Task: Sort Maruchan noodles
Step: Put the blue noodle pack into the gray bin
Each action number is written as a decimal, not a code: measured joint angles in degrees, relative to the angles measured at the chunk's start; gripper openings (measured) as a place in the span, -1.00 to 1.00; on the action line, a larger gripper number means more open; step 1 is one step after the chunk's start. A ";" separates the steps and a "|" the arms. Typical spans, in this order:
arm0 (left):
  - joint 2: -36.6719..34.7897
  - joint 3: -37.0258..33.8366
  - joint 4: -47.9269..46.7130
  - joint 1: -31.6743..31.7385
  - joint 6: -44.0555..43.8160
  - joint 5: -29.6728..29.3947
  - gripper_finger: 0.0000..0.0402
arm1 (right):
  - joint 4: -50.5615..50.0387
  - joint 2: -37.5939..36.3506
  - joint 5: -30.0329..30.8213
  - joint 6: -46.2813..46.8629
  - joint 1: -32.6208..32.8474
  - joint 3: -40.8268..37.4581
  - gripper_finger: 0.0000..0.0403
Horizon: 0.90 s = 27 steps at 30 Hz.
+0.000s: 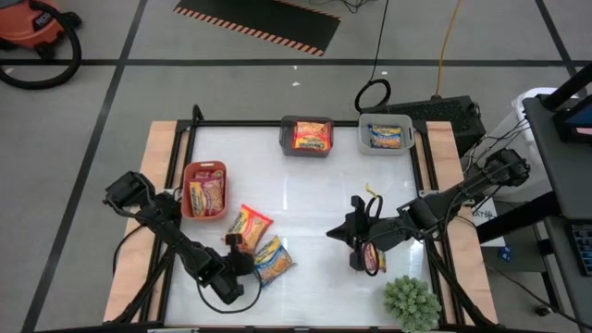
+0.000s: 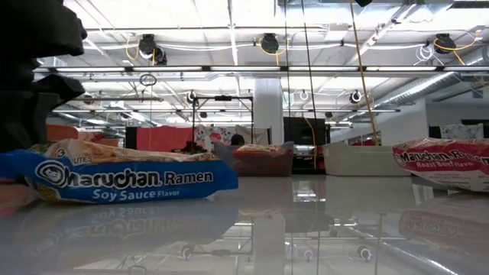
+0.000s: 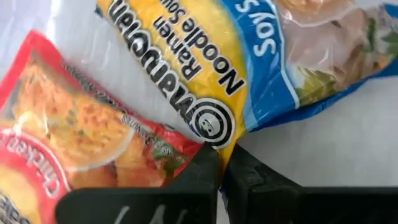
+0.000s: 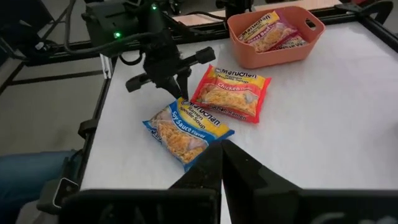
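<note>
We see the left gripper [image 1: 242, 257] fingers closed on the corner of the blue-trimmed crinkly plastic Maruchan packet [image 1: 272, 260], beside the red-trimmed packet [image 1: 250, 222], on the glossy white bench [image 1: 305, 203]; the right gripper [image 1: 363, 257] fingers are shut.

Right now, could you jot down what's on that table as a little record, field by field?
Loose packets: blue packet and red packet, both flat on the table
Left tool: shut on the blue packet's corner
Right tool: shut, by a beef packet
Orange bin: holds packets
Grey bin: one packet
White bin: one packet
Extra: plant near the table's edge
</note>
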 joint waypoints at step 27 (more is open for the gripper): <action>-0.55 20.98 -21.87 9.24 34.57 -20.61 -0.98 | 12.91 16.66 -11.39 -1.93 -10.02 0.04 -0.48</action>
